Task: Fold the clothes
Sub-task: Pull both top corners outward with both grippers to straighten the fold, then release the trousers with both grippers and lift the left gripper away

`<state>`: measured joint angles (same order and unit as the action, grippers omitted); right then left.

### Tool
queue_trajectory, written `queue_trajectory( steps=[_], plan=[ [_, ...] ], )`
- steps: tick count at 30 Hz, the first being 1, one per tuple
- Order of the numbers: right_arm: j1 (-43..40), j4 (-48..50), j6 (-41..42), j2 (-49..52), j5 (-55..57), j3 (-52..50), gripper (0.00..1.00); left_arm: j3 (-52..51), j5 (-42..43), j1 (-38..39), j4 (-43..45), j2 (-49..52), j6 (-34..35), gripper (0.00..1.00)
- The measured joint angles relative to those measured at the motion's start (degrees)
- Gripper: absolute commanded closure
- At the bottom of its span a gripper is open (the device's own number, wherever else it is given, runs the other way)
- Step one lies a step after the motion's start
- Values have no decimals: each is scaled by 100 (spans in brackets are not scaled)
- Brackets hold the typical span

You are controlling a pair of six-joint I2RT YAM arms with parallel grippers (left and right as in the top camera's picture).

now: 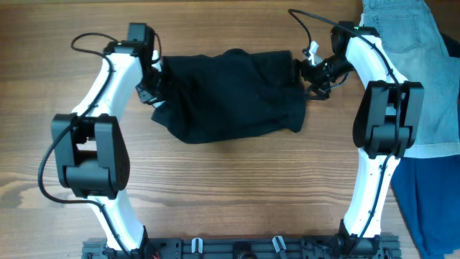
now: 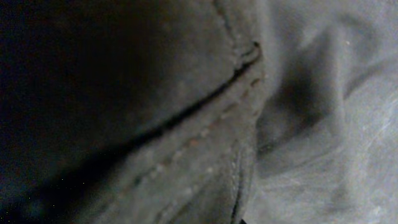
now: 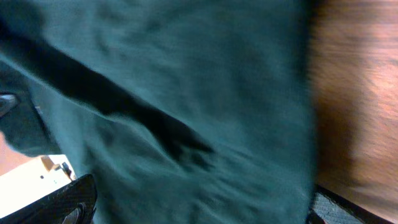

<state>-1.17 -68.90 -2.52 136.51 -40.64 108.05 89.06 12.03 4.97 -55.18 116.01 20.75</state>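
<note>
The clothes (image 1: 230,93), one black soft garment, lie bunched in a wide heap on the far middle of the wooden table (image 1: 230,194). My left gripper (image 1: 153,85) sits at the garment's left edge, shut on the fabric. Its fingers are hidden in the left wrist view, where dark cloth with a stitched seam (image 2: 205,124) fills the frame. My right gripper (image 1: 310,72) is at the garment's right edge. In the right wrist view its fingers (image 3: 71,199) stand wide apart, open, with the cloth (image 3: 186,112) spread between them and bare wood to the right.
A light blue denim garment (image 1: 424,65) lies along the table's right side, close behind my right arm. A royal blue cloth (image 1: 431,208) covers the near right corner. The arm bases stand at the near edge.
</note>
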Motion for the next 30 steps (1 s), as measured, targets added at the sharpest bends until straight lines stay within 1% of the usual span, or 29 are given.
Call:
queue_trajectory(
  steps=[3,4,5,7,8,9,10,11,12,14,15,18,21,23,25,28,30],
  plan=[
    [109,42,-238,0,-376,0,0,0,0,192,13,0,90,96],
    [170,63,-326,0,-542,0,6,0,2,212,11,0,107,96],
    [240,105,-380,0,-713,0,18,0,2,216,-4,0,109,96],
    [376,229,-422,0,-951,0,52,0,2,210,-42,0,125,96],
    [446,299,-437,0,-1043,0,87,0,4,210,-72,0,127,96],
    [516,365,-393,0,-1115,0,96,0,4,210,-98,0,129,96],
    [551,398,-369,0,-1143,0,96,0,4,210,-103,0,138,96],
    [577,450,-323,0,-1172,0,96,0,4,210,-114,0,146,88],
    [579,474,-271,0,-1185,0,96,0,4,210,-118,0,149,76],
    [573,505,-114,0,-1141,0,95,0,7,210,-131,0,192,15],
    [562,525,-15,0,-1058,0,95,0,7,210,-155,0,170,0],
    [498,669,413,0,-507,0,96,0,26,212,-264,0,190,0],
    [278,684,765,0,-188,0,96,0,-24,212,-459,0,210,0],
    [-24,662,999,0,-50,0,96,0,-140,212,-671,0,208,0],
    [-507,553,1191,0,76,0,96,0,-275,210,-857,0,210,0],
    [-1088,367,1189,0,179,0,95,0,-343,212,-890,0,210,0],
    [-1255,278,1141,0,245,0,96,0,-369,212,-885,0,210,0]
  ],
)
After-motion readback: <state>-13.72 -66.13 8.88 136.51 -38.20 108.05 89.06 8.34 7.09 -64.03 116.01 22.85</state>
